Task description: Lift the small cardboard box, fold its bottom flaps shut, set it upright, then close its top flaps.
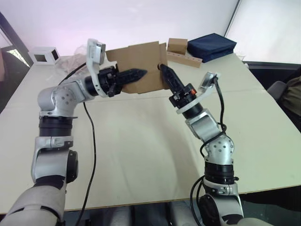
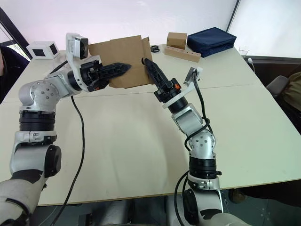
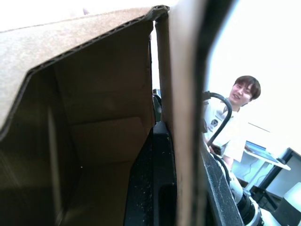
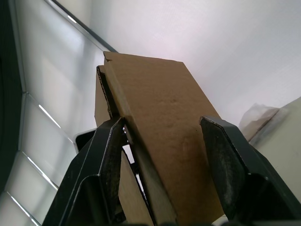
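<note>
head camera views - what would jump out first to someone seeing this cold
The small cardboard box held up off the table between both arms draws the eye. The left gripper reaches across its near face, one finger inside the box in the left wrist view, and the right gripper is at its right edge. Behind it, at the far edge, sit a navy bag and a white cube.

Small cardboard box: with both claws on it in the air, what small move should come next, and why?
Probably press a bottom flap inward with the right claw. The small cardboard box is already lifted off the table, the left claw pinches one wall with a finger inside, and the left wrist view shows the end open.
</note>
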### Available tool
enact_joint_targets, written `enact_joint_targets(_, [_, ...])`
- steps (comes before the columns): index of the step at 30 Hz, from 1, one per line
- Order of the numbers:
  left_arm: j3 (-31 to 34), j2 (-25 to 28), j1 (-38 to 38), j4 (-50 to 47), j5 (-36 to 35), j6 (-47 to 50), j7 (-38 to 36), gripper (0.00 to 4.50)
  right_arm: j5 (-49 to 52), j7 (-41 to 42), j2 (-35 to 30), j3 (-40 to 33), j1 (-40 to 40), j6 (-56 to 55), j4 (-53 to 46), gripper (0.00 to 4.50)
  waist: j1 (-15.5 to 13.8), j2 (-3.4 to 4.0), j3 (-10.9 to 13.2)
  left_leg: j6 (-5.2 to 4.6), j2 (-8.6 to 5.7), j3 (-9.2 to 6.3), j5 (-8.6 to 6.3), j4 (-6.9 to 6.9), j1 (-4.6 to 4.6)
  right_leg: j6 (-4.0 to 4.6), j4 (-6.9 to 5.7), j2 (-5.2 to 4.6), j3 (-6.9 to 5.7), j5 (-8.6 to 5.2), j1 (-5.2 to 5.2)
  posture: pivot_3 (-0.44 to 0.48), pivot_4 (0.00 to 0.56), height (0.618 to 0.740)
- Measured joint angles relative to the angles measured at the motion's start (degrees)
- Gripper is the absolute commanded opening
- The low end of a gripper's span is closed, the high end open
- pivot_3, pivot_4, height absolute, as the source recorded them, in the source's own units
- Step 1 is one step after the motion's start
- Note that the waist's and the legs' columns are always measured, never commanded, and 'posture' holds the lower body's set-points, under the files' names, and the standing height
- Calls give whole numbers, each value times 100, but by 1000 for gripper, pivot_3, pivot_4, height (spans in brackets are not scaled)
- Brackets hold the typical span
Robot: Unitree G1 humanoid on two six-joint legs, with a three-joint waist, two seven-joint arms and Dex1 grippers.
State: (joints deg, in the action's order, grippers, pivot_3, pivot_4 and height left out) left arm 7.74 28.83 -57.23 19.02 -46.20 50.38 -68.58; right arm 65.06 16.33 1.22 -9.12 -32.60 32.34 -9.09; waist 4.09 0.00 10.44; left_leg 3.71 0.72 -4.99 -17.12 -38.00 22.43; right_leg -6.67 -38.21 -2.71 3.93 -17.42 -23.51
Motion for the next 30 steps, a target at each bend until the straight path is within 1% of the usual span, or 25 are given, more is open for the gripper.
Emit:
enact_joint_targets(5, [1, -20, -15, 59, 19, -56, 8, 0, 176, 112, -32, -3, 85, 227, -142, 2660, -1, 0, 0, 0, 0, 0, 0, 0, 0, 0, 0, 0, 0, 0, 0, 0, 150, 740])
enact_joint_targets(8, [23, -19, -62, 131, 65, -95, 15, 0, 377, 276, -193, 9, 200, 457, -264, 2660, -4, 0, 0, -1, -1, 0, 0, 0, 0, 0, 1, -1, 0, 0, 1, 0, 150, 740])
enact_joint_targets(17, [24, -10, -61, 127, 73, -2, -3, 0, 374, 383, -379, 8, 279, 611, -322, 2660, -6, 0, 0, -1, 0, 0, 0, 0, 0, 0, 1, 0, 0, 0, 0, 0, 150, 740])
enact_joint_targets(21, [16, 69, -18, -73, 47, 175, -43, 0, 373, 465, -642, 5, 287, 727, -390, 2660, -1, 0, 0, -1, 0, 0, 0, 1, 0, 0, 1, 0, 0, 0, 0, 0, 150, 740])
enact_joint_targets(25, [11, 215, 45, -332, -81, 439, -164, 0, 398, 561, -1115, -72, 368, 916, -472, 2660, -8, 0, 0, -4, 0, 0, -2, 1, 0, 0, 1, 0, 0, 0, 1, 0, 150, 740])
enact_joint_targets(28, [11, 431, 153, -591, -214, 691, -274, 0, 512, 639, -1563, -280, 528, 1038, -565, 1826, -8, 0, 0, -7, 0, 0, -4, 1, 0, 0, 2, -1, 0, 0, 2, 0, 150, 740])
enact_joint_targets(29, [11, 482, 204, -649, -242, 740, -296, 0, 522, 655, -1674, -360, 569, 1059, -587, 1492, -9, 0, 0, -7, 0, 1, -4, 1, 0, 0, 3, -1, 0, 0, 2, 0, 150, 740])
enact_joint_targets(30, [11, 506, 256, -695, -263, 797, -319, 0, 549, 671, -1775, -436, 600, 1067, -609, 1017, -9, 0, 0, -10, 0, 0, -5, 1, 0, 0, 2, -1, 0, 0, 2, 0, 150, 740])
